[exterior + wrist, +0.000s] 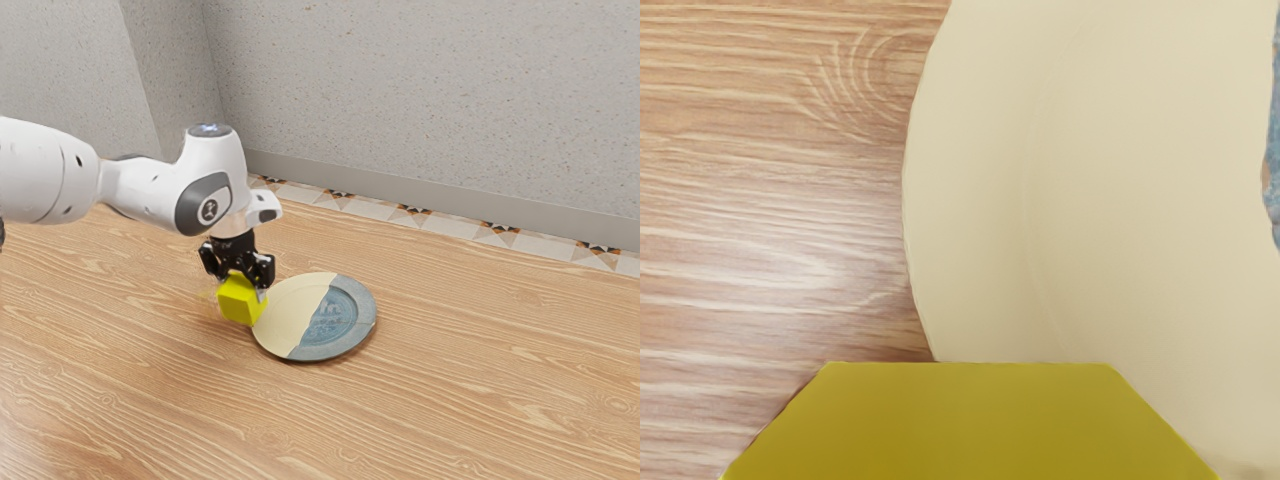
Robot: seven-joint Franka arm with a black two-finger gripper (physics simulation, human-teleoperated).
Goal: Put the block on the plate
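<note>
Beyond the wood-grained tabletop (480,400), patterned tiles (455,225); farther beyond it, grey baseboard (450,197) and speckled wall (420,90).

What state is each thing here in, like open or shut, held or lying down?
Arm: stretched out over the table, its hand pointing down.
Gripper: shut on the block.
Block: held between the fingers, at the plate's edge; I can't tell whether its underside touches anything.
Plate: lying flat, face up, part cream and part blue-grey.
</note>
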